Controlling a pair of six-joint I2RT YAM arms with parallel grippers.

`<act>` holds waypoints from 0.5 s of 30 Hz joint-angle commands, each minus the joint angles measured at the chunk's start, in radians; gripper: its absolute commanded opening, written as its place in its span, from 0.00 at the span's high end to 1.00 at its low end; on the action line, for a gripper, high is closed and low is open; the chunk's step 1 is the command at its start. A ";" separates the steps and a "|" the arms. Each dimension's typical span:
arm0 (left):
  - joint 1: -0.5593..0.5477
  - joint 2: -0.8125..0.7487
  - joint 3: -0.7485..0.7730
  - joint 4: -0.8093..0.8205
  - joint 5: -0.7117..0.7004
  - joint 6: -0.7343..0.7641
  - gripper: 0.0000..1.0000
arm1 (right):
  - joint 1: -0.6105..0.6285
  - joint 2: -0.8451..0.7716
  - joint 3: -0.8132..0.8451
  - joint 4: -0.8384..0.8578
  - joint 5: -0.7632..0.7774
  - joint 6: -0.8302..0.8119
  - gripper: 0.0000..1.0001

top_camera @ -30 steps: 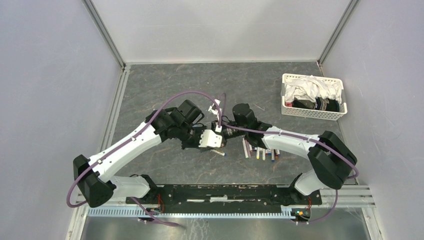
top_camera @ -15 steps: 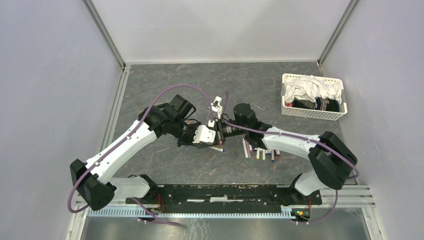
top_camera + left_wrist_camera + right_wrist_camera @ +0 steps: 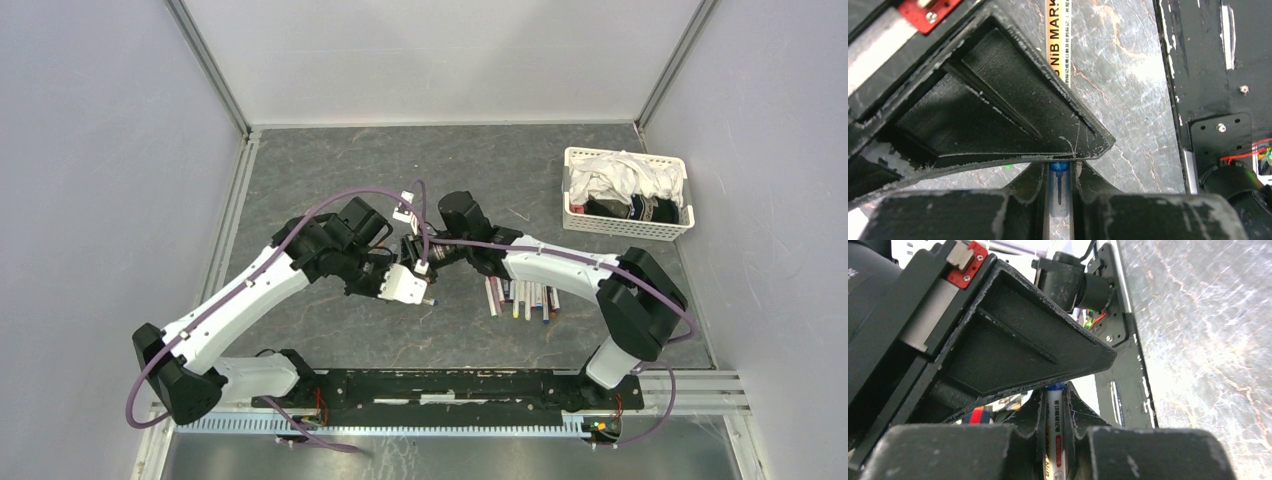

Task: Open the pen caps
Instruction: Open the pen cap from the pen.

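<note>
- Blue plastic is showing at the tip of the blue-ended pen point(image 3: 1055, 437). The right gripper point(image 3: 1055, 397) is clenching this pen by its white barrel with red print, over the grey table point(image 3: 330, 170) in front of the arm bases.
- The left gripper point(image 3: 1060, 169) is also clamping tight, on a slim pale piece with a blue part. I judge that it is the other end of the same pen, but I cannot tell whether it is the cap or the bare tip.
- The two grippers are standing just beside each other, so the step in hand is probably pulling one of the pen caps off.
- To do this well, the arms are needing to pull straight along the barrel; a slanting pull is likely to be bending the pen and jamming the cap.
- Both grips are needing to be firm, because such a smooth, thin barrel is slipping easily.
- A printed barrel point(image 3: 1058, 40) is showing beyond the upper left finger; I cannot tell whether it is the same pen or another one on the table.
- The other pens point(image 3: 520, 298) are lying in a row near the right arm.
</note>
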 commanded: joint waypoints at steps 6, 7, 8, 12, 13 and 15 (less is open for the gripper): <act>0.831 -0.102 -0.098 -0.017 -0.109 0.981 0.98 | 0.135 -0.632 -0.720 -0.121 0.114 -0.002 1.00; 1.020 -0.073 -0.081 -0.147 0.003 1.233 0.98 | 0.091 -0.780 -0.875 0.033 0.077 0.145 1.00; 1.001 -0.031 -0.019 -0.211 0.058 1.208 0.98 | 0.054 -0.796 -0.825 -0.094 0.048 0.052 1.00; 0.528 -0.097 -0.086 -0.029 -0.027 0.802 0.98 | 0.061 -0.636 -0.581 -0.446 0.080 -0.253 1.00; 0.445 -0.137 -0.123 -0.002 -0.051 0.772 0.98 | 0.057 -0.629 -0.566 -0.438 0.086 -0.254 1.00; 0.296 -0.189 -0.161 0.031 -0.102 0.679 0.98 | 0.052 -0.594 -0.506 -0.469 0.088 -0.303 1.00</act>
